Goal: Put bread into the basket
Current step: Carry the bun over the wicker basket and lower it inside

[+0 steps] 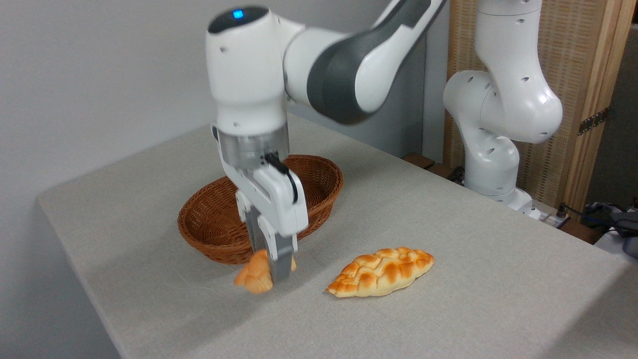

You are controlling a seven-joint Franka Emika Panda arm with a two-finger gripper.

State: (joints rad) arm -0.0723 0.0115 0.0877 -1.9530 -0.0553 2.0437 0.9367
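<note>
Nearest, the braided loaf (381,272) lies on the grey counter (448,309). Left of it, the gripper (271,271) has its fingers (281,262) closed around the bread (255,278), tilted, just in front of the basket (319,174), outside its rim.

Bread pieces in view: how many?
2. A small bun clamped in the jaws just in front of the basket; a braided loaf on the table to its right.
</note>
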